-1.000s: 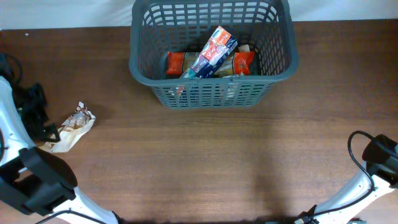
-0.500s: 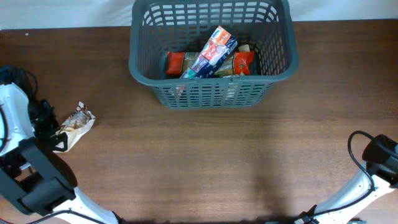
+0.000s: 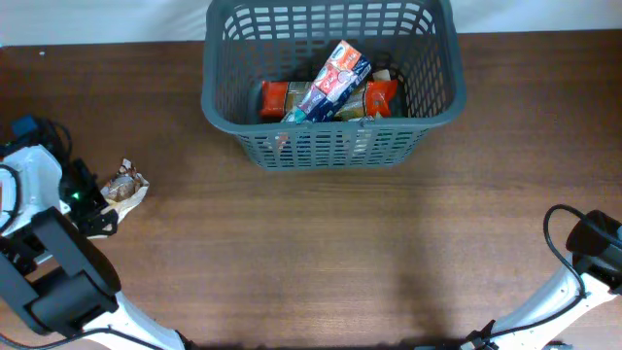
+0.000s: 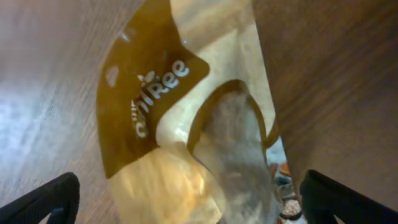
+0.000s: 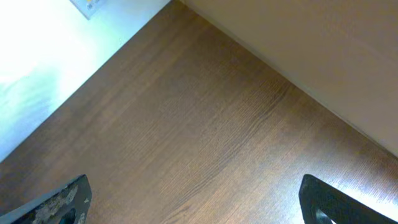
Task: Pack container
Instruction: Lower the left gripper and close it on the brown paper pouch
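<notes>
The container (image 3: 330, 124), a dark grey slotted basket, stands at the far middle of the table. Red packets (image 3: 274, 97) and a blue-and-white packet (image 3: 335, 78) lie inside it. A tan and brown snack packet (image 3: 126, 183) lies on the table at the left. My left gripper (image 3: 94, 204) is over its near end and hides part of it. In the left wrist view the packet (image 4: 186, 112) fills the frame, and my left gripper (image 4: 196, 208) is open with one finger on each side of it. My right gripper (image 5: 199, 208) hangs open over bare wood, with its arm (image 3: 593, 243) at the near right.
The brown wooden table (image 3: 340, 253) ends against a white wall behind the basket. In the right wrist view the table's edge (image 5: 280, 62) runs diagonally, with a pale surface beyond it.
My left arm has come down over the snack packet, and its gripper now straddles the packet's near end. The packet, the basket and my right arm have stayed put.
</notes>
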